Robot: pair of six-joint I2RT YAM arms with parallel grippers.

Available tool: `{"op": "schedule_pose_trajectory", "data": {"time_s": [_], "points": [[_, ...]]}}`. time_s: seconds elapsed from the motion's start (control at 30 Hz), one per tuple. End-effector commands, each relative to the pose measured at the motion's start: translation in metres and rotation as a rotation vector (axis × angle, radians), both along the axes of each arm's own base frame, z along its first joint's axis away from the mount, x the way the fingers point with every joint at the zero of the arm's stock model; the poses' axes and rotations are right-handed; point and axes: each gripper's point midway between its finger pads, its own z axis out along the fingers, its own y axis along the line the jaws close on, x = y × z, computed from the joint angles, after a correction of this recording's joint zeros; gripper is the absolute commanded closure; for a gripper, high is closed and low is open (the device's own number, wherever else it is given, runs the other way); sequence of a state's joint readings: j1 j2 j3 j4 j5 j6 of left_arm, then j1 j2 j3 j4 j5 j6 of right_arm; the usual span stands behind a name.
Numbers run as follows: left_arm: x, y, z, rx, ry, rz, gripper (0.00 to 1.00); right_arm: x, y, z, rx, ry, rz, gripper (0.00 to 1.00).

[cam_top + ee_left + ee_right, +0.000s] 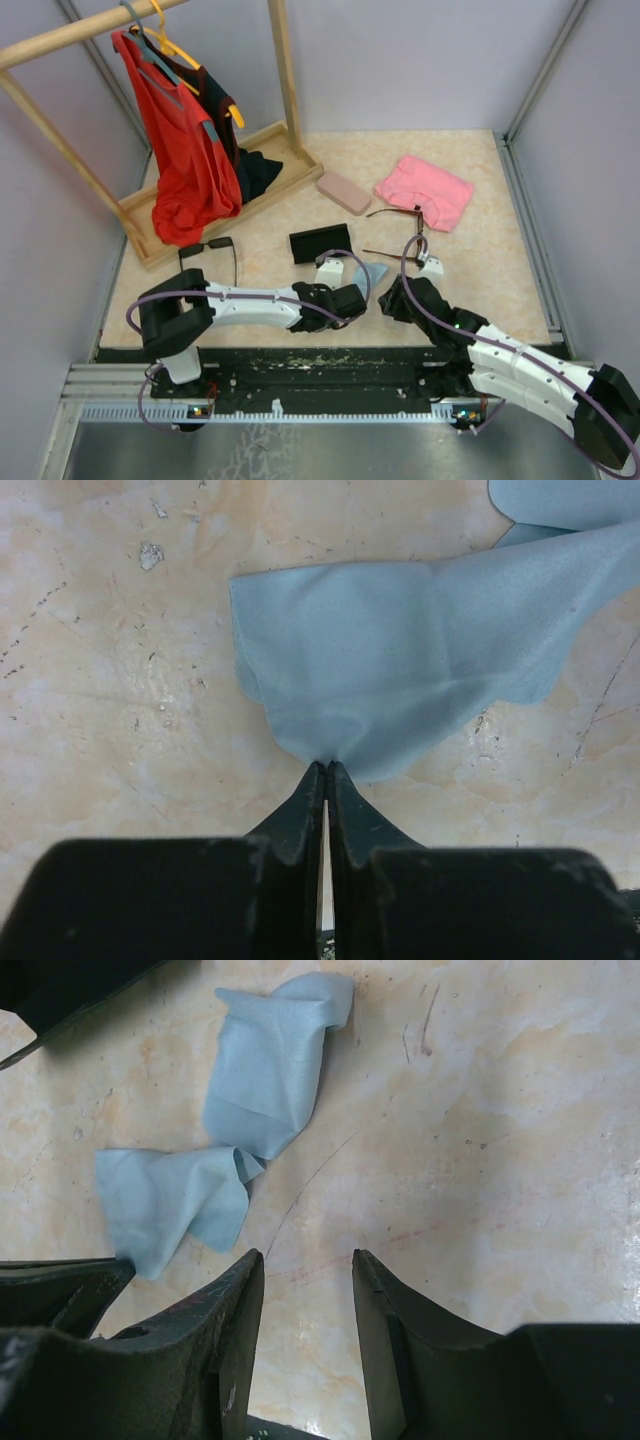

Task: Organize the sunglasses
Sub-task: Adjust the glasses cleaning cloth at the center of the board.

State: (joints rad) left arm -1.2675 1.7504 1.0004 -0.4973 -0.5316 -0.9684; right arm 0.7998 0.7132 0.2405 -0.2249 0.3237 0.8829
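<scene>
The black sunglasses [208, 246] lie on the table beside the rack's base, far left of both grippers. The thin reddish-brown sunglasses [395, 211] lie by the pink cloth, beyond my right arm. A pale blue cloth [375, 271] [400, 650] [260, 1090] lies crumpled between the two grippers. My left gripper [357, 297] [327, 767] is shut, its tips pinching the near corner of that cloth. My right gripper [388, 297] [305, 1260] is open over bare table just right of the cloth, with nothing between its fingers.
A black oblong case [320, 243] lies behind the left gripper and a pink oblong case [343, 192] farther back. A folded pink cloth [424, 190] sits at the back right. A wooden clothes rack [215, 190] with hanging red and dark garments fills the back left.
</scene>
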Motion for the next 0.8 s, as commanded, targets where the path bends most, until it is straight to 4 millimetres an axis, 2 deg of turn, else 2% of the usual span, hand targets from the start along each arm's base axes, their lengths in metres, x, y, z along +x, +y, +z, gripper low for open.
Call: {"op": "schedule_pose_trajectory", "data": {"time_s": [0.0,0.17,0.3,0.5,0.63,0.77], "points": [[-0.036,0.027,-0.048,0.099,0.168,-0.012,0.97,0.006,0.008,0.015,0.035,-0.040,0.022,0.59],[-0.029,0.027,-0.037,0.069,0.136,-0.003,0.99,0.006,0.017,0.017,0.012,-0.051,0.100,0.53],[-0.020,0.038,-0.031,0.043,0.123,0.032,0.99,0.006,0.037,0.020,0.021,-0.057,0.210,0.52],[-0.011,0.059,-0.030,0.014,0.122,0.082,0.99,0.009,0.064,0.012,0.037,-0.005,0.293,0.56],[-0.010,0.069,-0.032,0.018,0.122,0.100,0.99,0.012,0.074,0.010,-0.065,0.013,0.295,0.57],[-0.008,0.073,-0.033,-0.017,0.124,0.116,0.99,0.014,0.073,0.005,-0.176,0.052,0.244,0.58]]}}
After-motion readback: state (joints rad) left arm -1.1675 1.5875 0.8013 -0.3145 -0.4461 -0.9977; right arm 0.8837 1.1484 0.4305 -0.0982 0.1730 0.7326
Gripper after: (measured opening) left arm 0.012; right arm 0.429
